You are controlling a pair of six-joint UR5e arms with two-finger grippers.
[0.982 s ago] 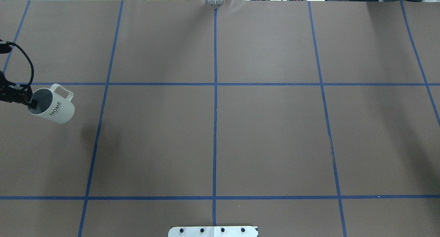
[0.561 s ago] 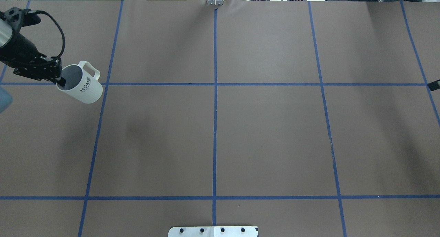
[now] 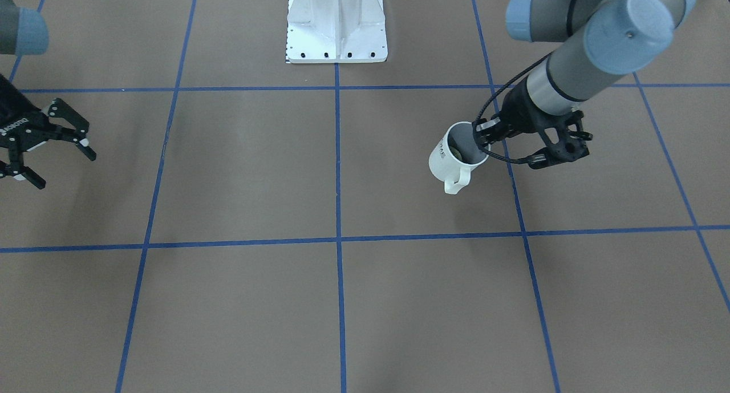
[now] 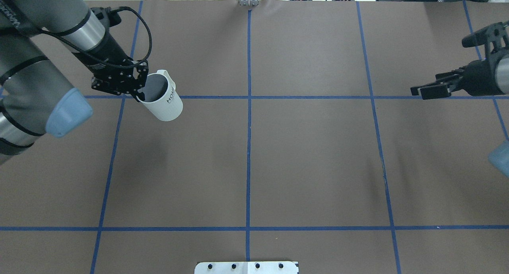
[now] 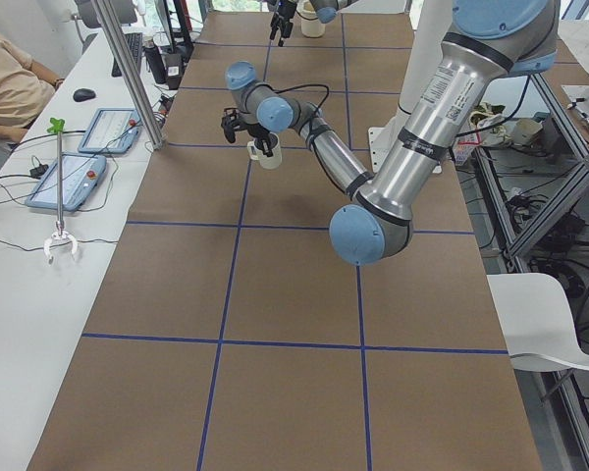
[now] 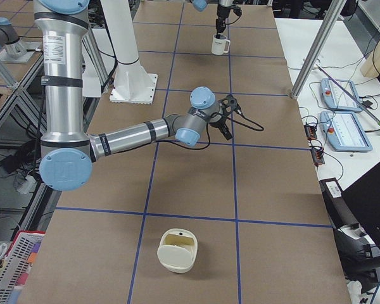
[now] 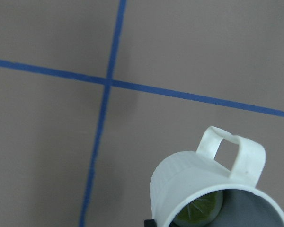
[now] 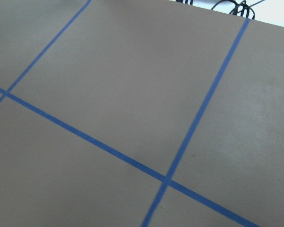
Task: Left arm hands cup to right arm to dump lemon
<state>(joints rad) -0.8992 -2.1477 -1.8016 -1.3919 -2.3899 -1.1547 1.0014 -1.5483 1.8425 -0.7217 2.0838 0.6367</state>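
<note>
My left gripper (image 4: 140, 92) is shut on the rim of the white cup (image 4: 164, 103), one finger inside the mouth, and holds it above the table left of centre. The cup's handle (image 3: 456, 183) points away from the robot. In the left wrist view the yellow-green lemon (image 7: 199, 212) lies inside the cup (image 7: 194, 182); the front view shows the lemon (image 3: 456, 152) as a small spot. At the table's right side my right gripper (image 3: 61, 166) hangs open and empty, its fingers pointing toward the middle, far from the cup. The overhead view shows the right gripper (image 4: 421, 92) side-on.
Brown table paper carries a blue tape grid. The robot's white base plate (image 3: 336, 36) sits at the table's near-robot edge. A cream bowl-like container (image 6: 177, 251) rests near the right end. Side benches hold control pads (image 5: 79, 182) and a seated person.
The left arm has carried the cup rightward toward the table's middle, and more of the arm now shows. The right gripper has come into the overhead view from the right edge.
</note>
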